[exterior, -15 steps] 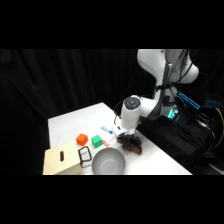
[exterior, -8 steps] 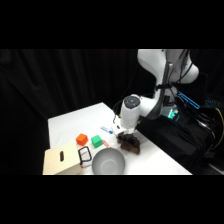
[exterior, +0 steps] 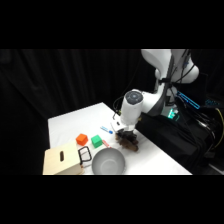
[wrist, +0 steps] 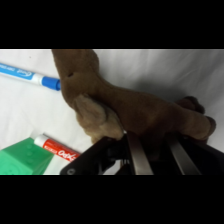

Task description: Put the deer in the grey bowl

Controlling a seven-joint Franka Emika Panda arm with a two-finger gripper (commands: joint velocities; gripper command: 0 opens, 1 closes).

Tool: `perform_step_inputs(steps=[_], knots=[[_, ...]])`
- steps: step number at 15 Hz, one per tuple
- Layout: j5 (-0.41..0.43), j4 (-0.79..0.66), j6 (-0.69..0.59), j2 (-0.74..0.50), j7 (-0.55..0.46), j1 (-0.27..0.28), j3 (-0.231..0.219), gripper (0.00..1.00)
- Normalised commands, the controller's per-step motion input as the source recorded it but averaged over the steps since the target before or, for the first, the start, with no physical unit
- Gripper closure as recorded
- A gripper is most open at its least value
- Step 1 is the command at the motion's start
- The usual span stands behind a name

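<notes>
In the gripper: the deer (exterior: pixel 128 141), brown, just lifted off the white table (exterior: pixel 75 122).
Gripper (exterior: pixel 124 131): low over the table, right on top of the deer; in the wrist view (wrist: pixel 155 157) two metal fingers (wrist: pixel 136 159) rising from the bottom edge, one each side of the deer's body.
Grip: fingers narrow, set around the deer; the deer is held.
Deer (wrist: pixel 130 107): fills most of the wrist view, body across the frame, a lighter ear or leg hanging just before the left finger.
Bowl (exterior: pixel 108 162): grey, round, shiny inside, near the gripper, toward the table's front edge and close beside the deer.
Beside the bowl: a black rounded frame (exterior: pixel 85 155), touching or nearly touching the bowl's rim, on the side away from the gripper.
Farther from the gripper: a tan box (exterior: pixel 62 161) with a dark slot, at the table's front corner.
Between gripper and box: a green cube (exterior: pixel 96 141) and an orange cube (exterior: pixel 81 139), just beside each other.
Close to the gripper: a blue and white pen (wrist: pixel 30 77) and a red and white tube (wrist: pixel 56 149) next to a green block (wrist: pixel 25 159), all lying on the table by the deer.
</notes>
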Motion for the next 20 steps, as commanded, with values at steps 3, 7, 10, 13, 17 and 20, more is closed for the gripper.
perform_step_inputs(steps=[3, 7, 10, 13, 17, 20], knots=[[-0.04, 0.01, -0.47, -0.46, 0.13, -0.001, 0.093, 0.93], [0.059, 0.19, -0.33, -0.22, 0.02, -0.094, 0.154, 0.94], [0.085, 0.35, -0.12, 0.09, 0.03, -0.099, 0.137, 0.95], [0.033, 0.44, -0.09, 0.26, 0.11, -0.048, 0.103, 0.95], [0.073, 0.5, -0.15, 0.32, 0.08, 0.017, 0.093, 0.95], [0.055, 0.5, -0.17, 0.32, 0.09, 0.084, 0.042, 0.95]])
